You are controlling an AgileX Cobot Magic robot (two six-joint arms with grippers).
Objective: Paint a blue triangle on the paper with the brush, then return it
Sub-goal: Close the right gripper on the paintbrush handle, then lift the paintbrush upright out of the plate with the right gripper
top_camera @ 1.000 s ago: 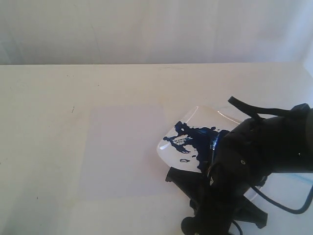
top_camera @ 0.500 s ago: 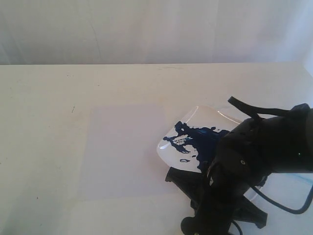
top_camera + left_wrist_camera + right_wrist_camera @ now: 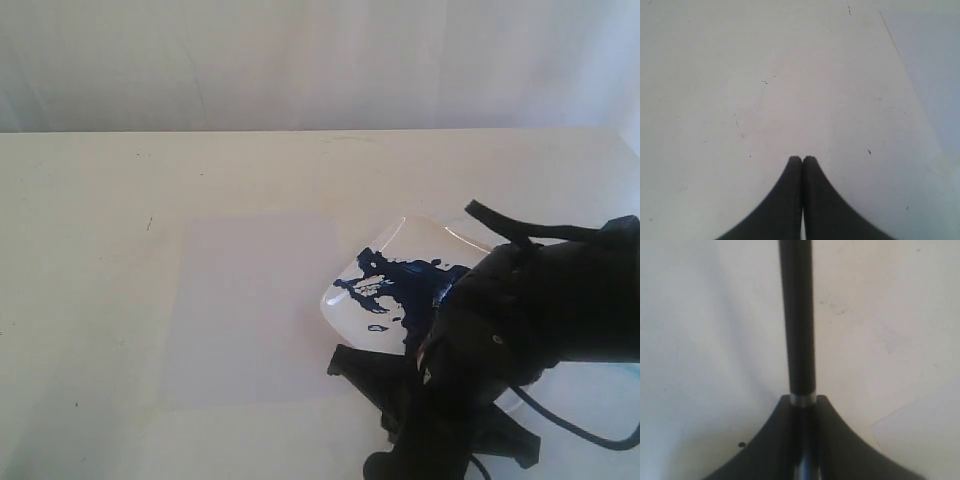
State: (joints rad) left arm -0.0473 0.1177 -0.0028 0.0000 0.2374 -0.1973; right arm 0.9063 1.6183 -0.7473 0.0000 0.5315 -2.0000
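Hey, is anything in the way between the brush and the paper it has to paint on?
Nothing visible does. The right pincer is shut on the brush, and only bare tabletop lies between it and the paper. The plate sits beside the paper's edge, not across that path.

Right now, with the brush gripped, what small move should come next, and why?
Probably lift the brush a little and carry its tip to the blue paint on the plate. The right pincer is shut on it at the silver band, the paper carries no triangle yet, and the bristles are hidden, so loading seems prudent.
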